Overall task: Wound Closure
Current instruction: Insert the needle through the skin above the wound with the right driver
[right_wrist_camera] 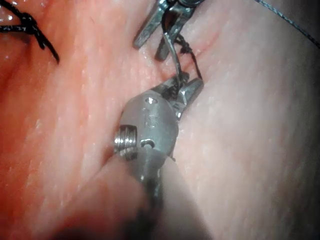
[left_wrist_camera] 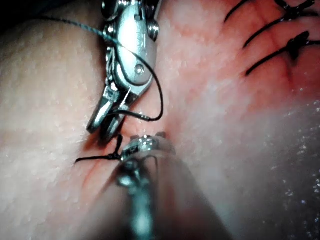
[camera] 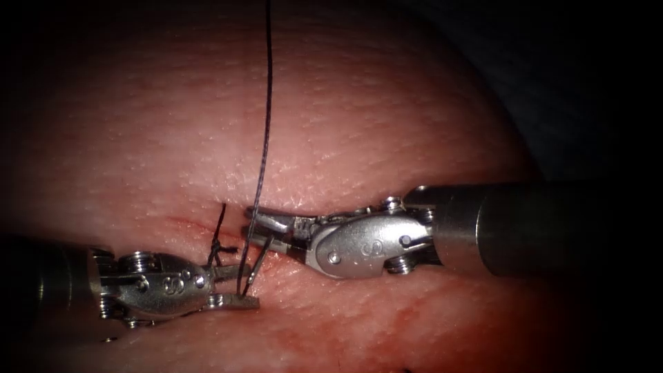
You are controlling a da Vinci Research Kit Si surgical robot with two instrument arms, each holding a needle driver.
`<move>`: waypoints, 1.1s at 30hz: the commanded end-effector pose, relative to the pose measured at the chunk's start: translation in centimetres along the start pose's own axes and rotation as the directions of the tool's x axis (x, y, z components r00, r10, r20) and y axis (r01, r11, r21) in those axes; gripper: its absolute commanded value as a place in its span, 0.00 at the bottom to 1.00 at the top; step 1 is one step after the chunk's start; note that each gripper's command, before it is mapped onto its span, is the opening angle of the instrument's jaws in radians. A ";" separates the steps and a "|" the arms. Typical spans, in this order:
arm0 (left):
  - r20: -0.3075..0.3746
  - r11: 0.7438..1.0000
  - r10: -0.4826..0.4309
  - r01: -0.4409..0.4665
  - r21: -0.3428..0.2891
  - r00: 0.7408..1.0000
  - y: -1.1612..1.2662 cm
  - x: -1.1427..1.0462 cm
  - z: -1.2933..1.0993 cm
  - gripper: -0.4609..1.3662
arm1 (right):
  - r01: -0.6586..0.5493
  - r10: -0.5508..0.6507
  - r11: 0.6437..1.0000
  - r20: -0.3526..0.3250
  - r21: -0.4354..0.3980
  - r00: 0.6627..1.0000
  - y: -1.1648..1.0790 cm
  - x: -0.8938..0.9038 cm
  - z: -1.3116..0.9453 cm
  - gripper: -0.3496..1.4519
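The tissue point(camera: 387, 117) has its cut point(camera: 186, 224) running across between the tools. My right tool point(camera: 261, 229) comes in from the right, jaws shut on the upper end of the small curved needle point(camera: 258, 266). The needle hangs clear of the tissue, its lower end between the open jaws of my left tool point(camera: 238, 287), which hold nothing. Dark thread point(camera: 266, 103) drops from above to the needle. In the right wrist view the needle point(right_wrist_camera: 172, 57) bridges the left tool point(right_wrist_camera: 160, 37) and the right tool point(right_wrist_camera: 180, 90). In the left wrist view thread point(left_wrist_camera: 157, 95) loops round the right tool point(left_wrist_camera: 104, 129).
A knotted stitch point(camera: 217, 247) with short upright tails sits on the cut just left of the needle. Finished dark stitches point(left_wrist_camera: 280, 30) lie on another cut, in front of this one, also seen as a knot point(right_wrist_camera: 25, 25). Red fluid point(camera: 331, 324) stains the tissue in front of the tools.
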 end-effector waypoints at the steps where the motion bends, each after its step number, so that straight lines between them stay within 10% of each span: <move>1: -0.001 1.000 -0.002 0.002 0.001 1.000 0.01 0.01 0.02 0.38 | -0.015 0.015 1.000 -0.015 -0.027 1.000 0.11 0.06 -0.03 0.00; 12: -0.027 1.000 -0.001 0.001 0.004 1.000 -0.03 0.08 0.14 0.37 | 0.038 -0.041 0.995 -0.032 -0.093 0.999 0.88 0.35 -0.02 0.00; 33: -0.030 1.000 0.005 -0.005 0.003 1.000 -0.13 -0.06 0.22 0.37 | 0.019 -0.027 0.991 -0.059 -0.132 0.998 1.47 0.31 0.14 0.00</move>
